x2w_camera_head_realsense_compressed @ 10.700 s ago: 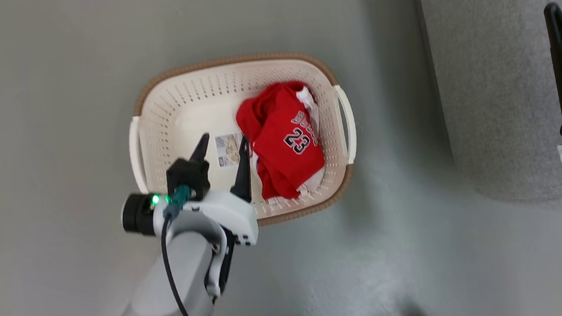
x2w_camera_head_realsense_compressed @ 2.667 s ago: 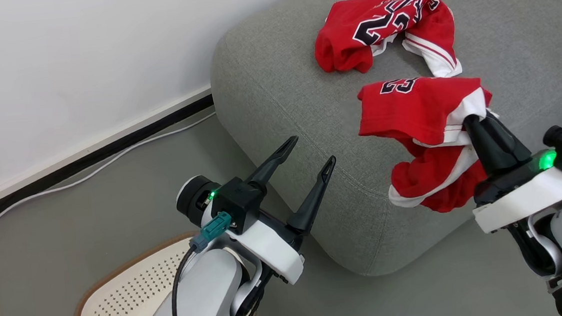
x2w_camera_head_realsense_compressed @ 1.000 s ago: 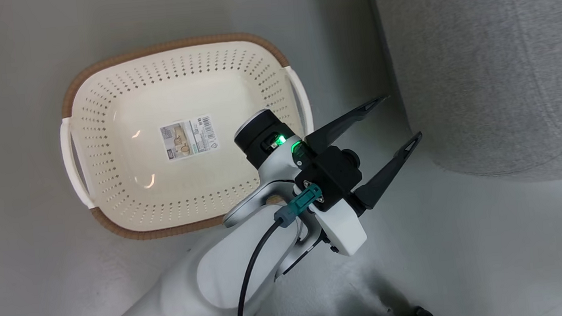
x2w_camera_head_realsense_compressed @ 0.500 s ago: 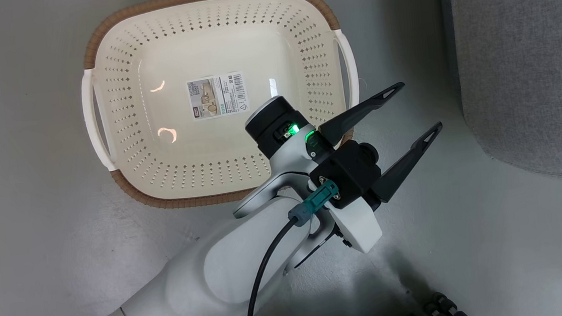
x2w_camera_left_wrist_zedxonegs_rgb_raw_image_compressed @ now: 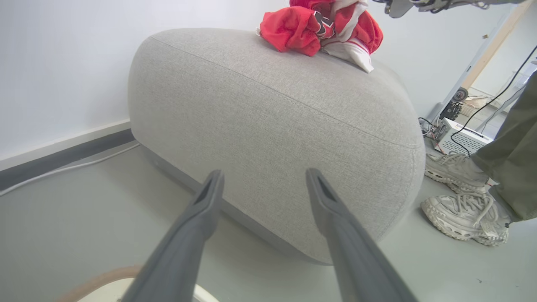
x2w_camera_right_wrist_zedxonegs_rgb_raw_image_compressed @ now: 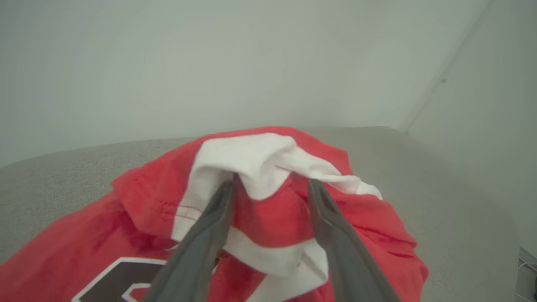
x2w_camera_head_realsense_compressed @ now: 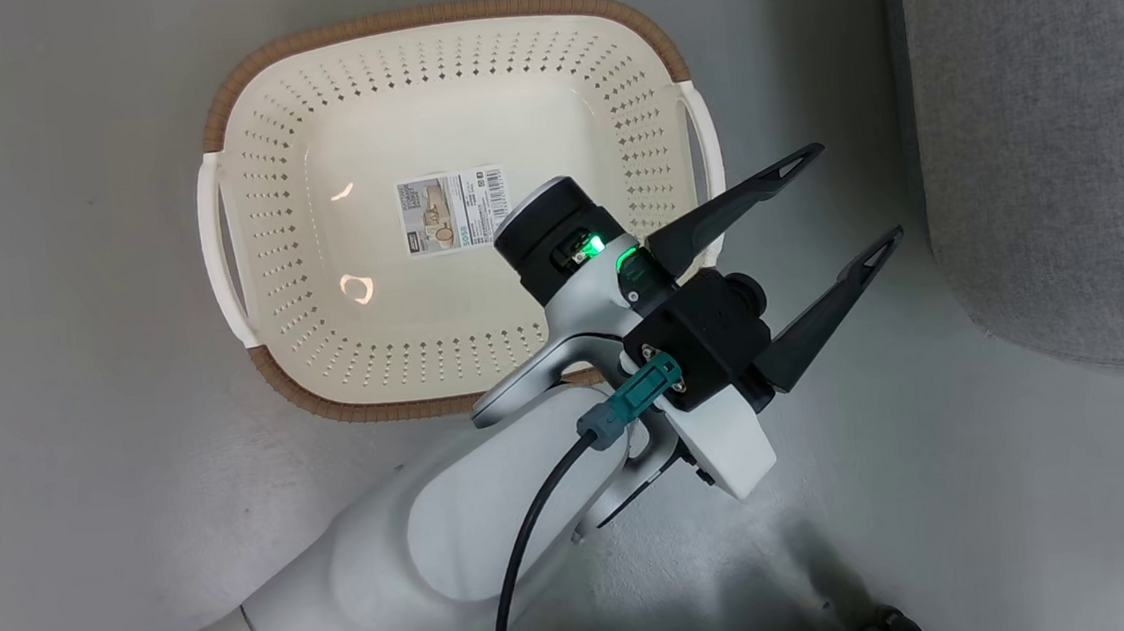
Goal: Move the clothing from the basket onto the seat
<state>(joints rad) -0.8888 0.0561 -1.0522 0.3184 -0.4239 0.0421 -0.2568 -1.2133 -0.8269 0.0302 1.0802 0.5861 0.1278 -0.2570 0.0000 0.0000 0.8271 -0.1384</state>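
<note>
The right jaws stood parted above the seat, with the clothing lying slack between and just beyond their tips (so it seemed let go to rest there), while the left jaws, wide apart and holding nothing, hung just beside the empty basket.

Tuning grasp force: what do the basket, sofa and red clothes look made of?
Oval cream perforated basket: looks like hard moulded plastic, glossy; light glints on its floor.
Large light-grey rounded sofa: matte woven upholstery, weave visible.
Red clothing with white trim: thin soft fabric, crumpled into folds; fibre unclear.
</note>
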